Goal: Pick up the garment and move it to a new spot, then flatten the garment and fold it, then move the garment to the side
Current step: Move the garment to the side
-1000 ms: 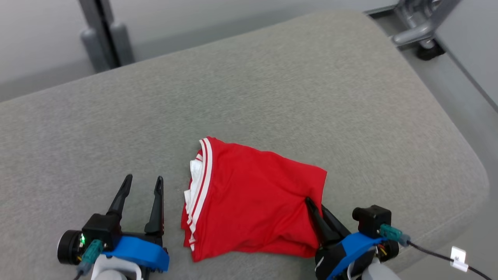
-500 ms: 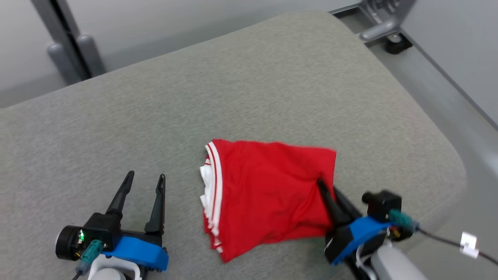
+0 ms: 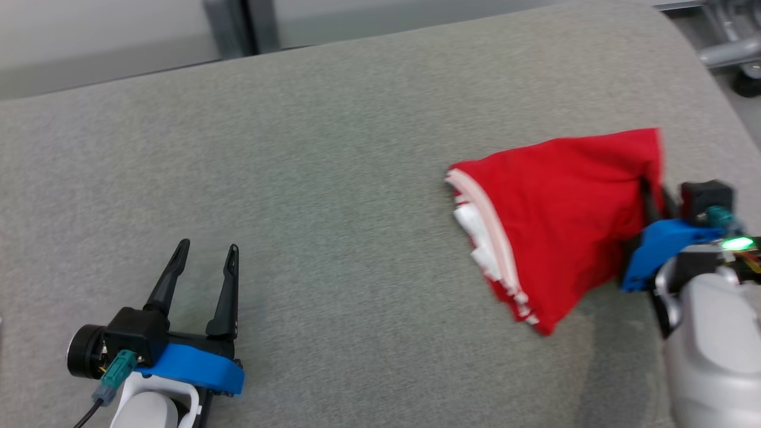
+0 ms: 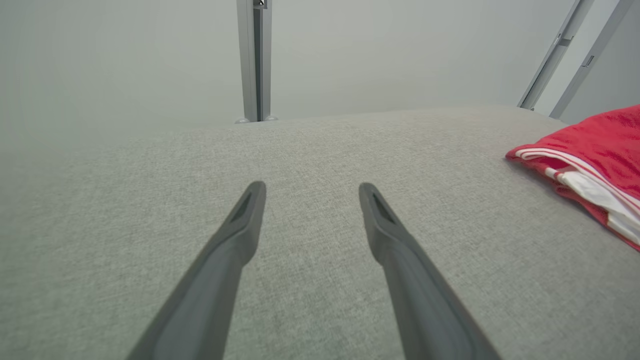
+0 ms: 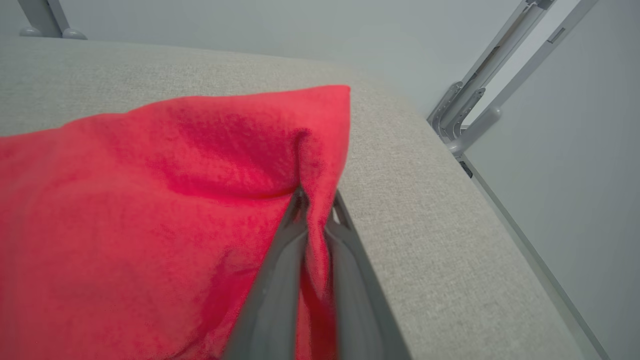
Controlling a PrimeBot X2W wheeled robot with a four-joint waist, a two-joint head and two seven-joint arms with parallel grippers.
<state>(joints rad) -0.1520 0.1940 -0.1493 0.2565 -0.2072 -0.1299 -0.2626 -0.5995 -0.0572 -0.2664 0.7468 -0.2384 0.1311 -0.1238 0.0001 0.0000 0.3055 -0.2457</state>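
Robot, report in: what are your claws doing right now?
Right gripper shut on folded garment, at its edge. Left gripper open, idle. Nothing in the way.

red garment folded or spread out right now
Folded. The red garment is a compact bundle, with several red and white-striped layers stacked at its open edge. The right gripper is shut on one corner.

Folded red garment with white-striped edge, one corner lifted, lower part drooping toward grey cushion
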